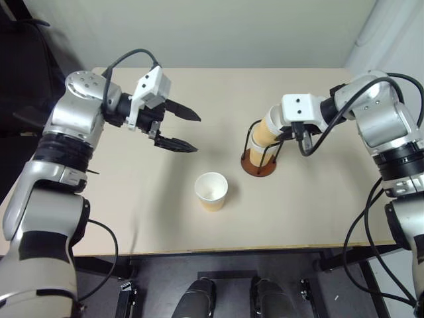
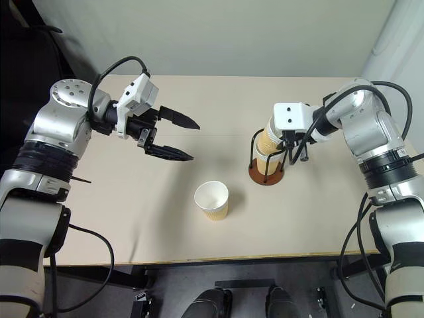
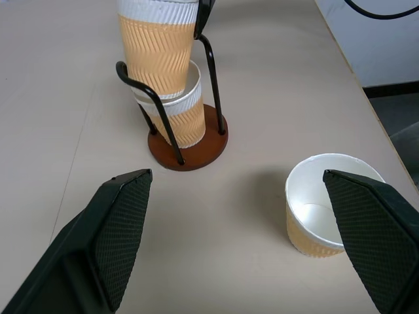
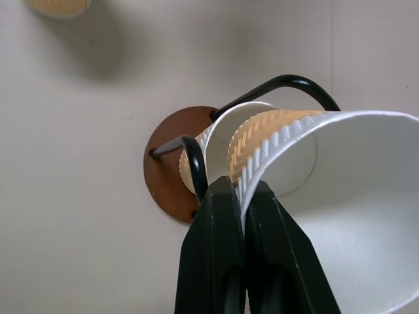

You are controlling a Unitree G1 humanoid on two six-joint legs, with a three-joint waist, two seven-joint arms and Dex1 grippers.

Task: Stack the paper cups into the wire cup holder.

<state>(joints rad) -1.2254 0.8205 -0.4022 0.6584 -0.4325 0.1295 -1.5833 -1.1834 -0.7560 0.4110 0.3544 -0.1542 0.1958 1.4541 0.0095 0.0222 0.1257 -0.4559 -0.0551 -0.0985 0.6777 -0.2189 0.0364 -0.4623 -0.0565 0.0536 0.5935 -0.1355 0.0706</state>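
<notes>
Second cup going into the holder

My right gripper (image 4: 243, 196) pinched the rim of a paper cup (image 3: 157, 46), its bottom tilted into the cup (image 3: 180, 114) already seated in the wire cup holder (image 1: 258, 162) on the table (image 1: 132, 199). My left gripper (image 1: 180, 129) hung with fingers spread wide above the tabletop, holding nothing. A third cup (image 1: 212, 191) stood upright, near the holder.

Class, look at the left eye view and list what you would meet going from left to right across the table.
Left hand → loose paper cup → wire cup holder with its cups → right hand, shut on the upper cup.
</notes>
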